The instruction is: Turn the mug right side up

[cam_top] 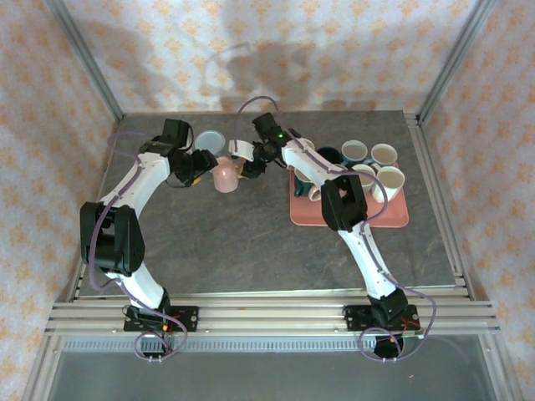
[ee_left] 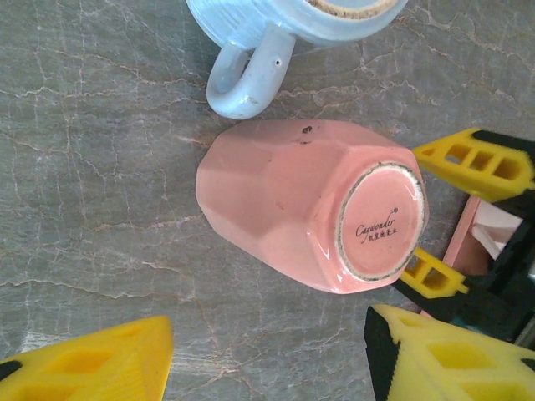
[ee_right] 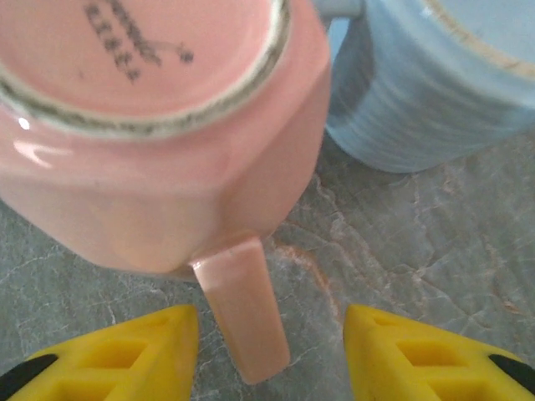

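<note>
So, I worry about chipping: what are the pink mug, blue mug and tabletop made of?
Pink mug: glazed ceramic, apparently; glossy highlights, bare foot ring with printed stamp. Blue mug: likely ceramic too, softer sheen, fine ridges. Tabletop: grey, veined, matte; stone or stone-look laminate, cannot tell.

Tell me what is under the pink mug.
Grey marbled table shows all around the pink mug, which lies base-up. Its mouth faces away, so the inside and the patch of table beneath it are covered.
</note>
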Robot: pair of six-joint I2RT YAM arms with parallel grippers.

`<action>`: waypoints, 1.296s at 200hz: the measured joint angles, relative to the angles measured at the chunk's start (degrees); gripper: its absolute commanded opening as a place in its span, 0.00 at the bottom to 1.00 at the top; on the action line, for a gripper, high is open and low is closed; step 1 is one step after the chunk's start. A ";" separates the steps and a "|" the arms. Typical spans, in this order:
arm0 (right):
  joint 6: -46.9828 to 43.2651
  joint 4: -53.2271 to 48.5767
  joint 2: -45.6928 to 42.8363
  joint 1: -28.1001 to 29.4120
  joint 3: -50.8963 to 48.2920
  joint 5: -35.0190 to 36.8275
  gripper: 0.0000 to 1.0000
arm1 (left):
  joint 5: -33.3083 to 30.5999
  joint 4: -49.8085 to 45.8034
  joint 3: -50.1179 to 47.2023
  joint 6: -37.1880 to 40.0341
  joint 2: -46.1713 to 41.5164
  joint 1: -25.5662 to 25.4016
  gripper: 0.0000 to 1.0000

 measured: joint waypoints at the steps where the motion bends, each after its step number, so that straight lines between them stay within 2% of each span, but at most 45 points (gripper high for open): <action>1: -0.02 -0.04 0.04 0.00 0.00 0.00 0.48 | 0.04 0.00 0.00 -0.02 0.00 0.00 0.63; 123: -1.84 -2.69 1.97 1.03 2.12 -0.37 0.26 | 2.58 -0.02 1.68 0.02 0.50 0.46 0.61; 144: -2.10 -3.19 1.97 1.07 2.27 -0.42 0.18 | 2.58 -0.07 0.66 0.00 0.37 0.48 0.61; 176: -2.36 -3.39 1.95 1.25 2.36 -0.44 0.00 | 2.60 -0.09 -0.37 -0.02 -0.04 0.48 0.60; 195: -1.88 -3.32 1.84 1.40 2.16 -0.31 0.00 | 2.69 -0.13 -0.61 -0.04 -0.98 0.59 0.60; 221: 0.92 -1.29 -1.18 1.68 -2.97 0.42 0.00 | 3.48 -0.28 -1.77 -0.72 -4.17 0.85 0.59; 259: 9.14 2.64 -10.97 2.58 -17.49 2.62 0.00 | 4.39 -0.68 -6.32 -2.40 -12.83 1.07 0.59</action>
